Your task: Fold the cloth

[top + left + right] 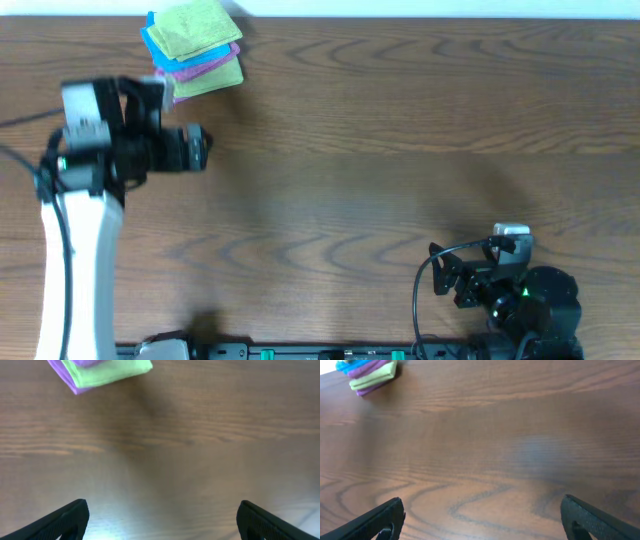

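The lime-green cloth [195, 28] lies folded on top of a small stack at the table's far left, over a blue cloth [158, 47] and a pink-purple cloth [195, 70]. A second lime-green layer [212, 79] shows at the stack's near side. The left wrist view shows this green layer [112, 371] at the top left, and the right wrist view shows the stack [372, 376] far off. My left gripper [197, 148] [162, 520] is open and empty, just in front of the stack. My right gripper [445, 275] [482, 520] is open and empty at the near right.
The wooden table [400, 150] spans the whole view. The left arm's white link [80, 270] rises along the left side. The right arm's base [535, 305] sits at the near right edge, with a black rail [300, 352] along the front.
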You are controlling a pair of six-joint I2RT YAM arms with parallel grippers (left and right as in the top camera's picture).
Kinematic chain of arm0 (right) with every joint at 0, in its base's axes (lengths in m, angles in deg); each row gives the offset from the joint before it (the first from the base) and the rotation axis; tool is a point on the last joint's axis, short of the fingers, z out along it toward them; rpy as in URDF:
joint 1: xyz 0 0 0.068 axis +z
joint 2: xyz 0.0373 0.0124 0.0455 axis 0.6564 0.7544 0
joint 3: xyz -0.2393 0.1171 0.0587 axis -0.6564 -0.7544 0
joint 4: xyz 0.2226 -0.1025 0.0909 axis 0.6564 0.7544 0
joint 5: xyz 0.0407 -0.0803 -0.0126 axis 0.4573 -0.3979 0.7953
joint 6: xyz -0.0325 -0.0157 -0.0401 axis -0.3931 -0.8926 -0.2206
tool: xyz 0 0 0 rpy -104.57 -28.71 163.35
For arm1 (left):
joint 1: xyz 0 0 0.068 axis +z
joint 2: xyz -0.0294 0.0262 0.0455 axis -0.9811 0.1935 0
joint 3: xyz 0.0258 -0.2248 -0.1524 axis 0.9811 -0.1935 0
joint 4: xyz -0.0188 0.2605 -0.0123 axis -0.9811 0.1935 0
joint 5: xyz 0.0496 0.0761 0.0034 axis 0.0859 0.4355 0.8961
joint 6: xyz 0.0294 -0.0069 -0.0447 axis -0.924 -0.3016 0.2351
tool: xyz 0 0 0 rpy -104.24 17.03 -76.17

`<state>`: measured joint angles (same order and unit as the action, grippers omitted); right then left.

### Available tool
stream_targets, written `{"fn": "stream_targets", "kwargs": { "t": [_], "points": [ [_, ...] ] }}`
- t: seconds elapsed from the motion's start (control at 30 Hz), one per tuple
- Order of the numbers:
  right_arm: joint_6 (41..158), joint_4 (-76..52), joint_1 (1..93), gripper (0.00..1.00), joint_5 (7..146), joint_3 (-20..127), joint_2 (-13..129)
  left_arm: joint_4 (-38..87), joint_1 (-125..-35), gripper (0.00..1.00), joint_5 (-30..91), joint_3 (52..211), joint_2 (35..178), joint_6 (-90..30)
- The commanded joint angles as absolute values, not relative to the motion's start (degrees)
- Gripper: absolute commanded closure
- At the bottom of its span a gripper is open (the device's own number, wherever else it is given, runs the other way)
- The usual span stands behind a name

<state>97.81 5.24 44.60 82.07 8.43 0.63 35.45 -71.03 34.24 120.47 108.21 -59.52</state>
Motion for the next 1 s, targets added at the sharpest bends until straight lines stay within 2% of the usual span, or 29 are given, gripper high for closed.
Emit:
{"fn": "stream_targets", "kwargs": {
  "t": [0.0,0.43,0.97],
  "points": [
    [98.68,5.31,44.21,0.01,81.96,8.19,0.28,32.06,-71.1,0.05,34.22,111.97,100.19,-62.61],
    [98.7,5.31,44.21,0.01,81.96,8.19,0.28,23.99,-71.1,0.04,36.82,83.47,69.37,-65.6],
    [98.7,5.31,44.21,0.01,81.96,8.21,0.28,24.58,-71.12,0.05,40.93,68.19,48.39,-66.41]
  ]
}}
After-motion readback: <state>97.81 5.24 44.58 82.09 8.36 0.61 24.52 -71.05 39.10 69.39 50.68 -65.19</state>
